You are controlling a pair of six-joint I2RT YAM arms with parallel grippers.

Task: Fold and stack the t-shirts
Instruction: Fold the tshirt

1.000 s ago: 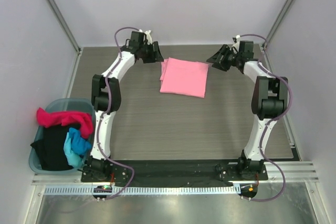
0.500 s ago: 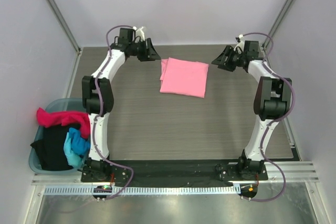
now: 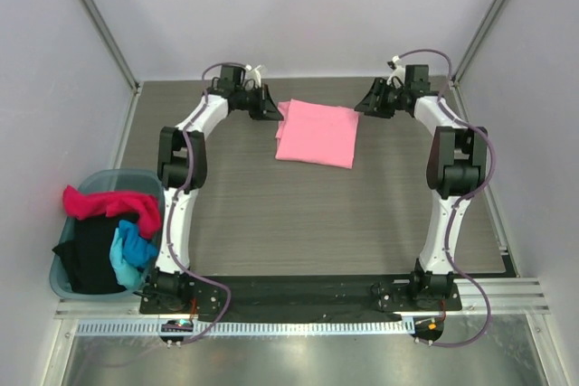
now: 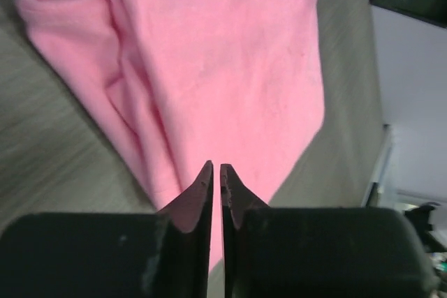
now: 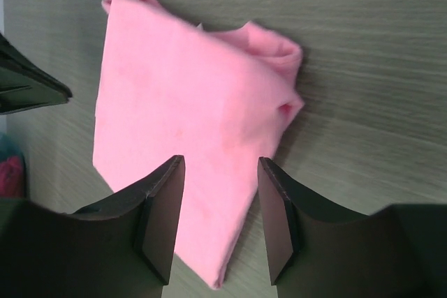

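A light pink t-shirt [image 3: 317, 133] lies folded into a rectangle at the back middle of the table. My left gripper [image 3: 269, 108] is at its far left corner. In the left wrist view its jaws [image 4: 215, 167] stand almost together over the pink cloth [image 4: 223, 54], with only a thin slit between them; I cannot tell whether cloth is pinched. My right gripper [image 3: 369, 101] is at the shirt's far right corner. It is open [image 5: 221, 165] and straddles the shirt's corner [image 5: 181, 95] from above. Magenta [image 3: 109, 202], black [image 3: 90, 255] and bright blue [image 3: 131, 250] t-shirts lie heaped in the basket.
The teal plastic basket [image 3: 99, 175] stands off the table's left edge, beside the left arm's base. Grey walls and metal posts close in the table at the back and sides. Bare wood-grain tabletop [image 3: 317, 214] lies in front of the pink shirt.
The left gripper swung away to the back left, then came back to the shirt's left corner and closed its jaws. The right gripper stayed near the shirt's right corner.
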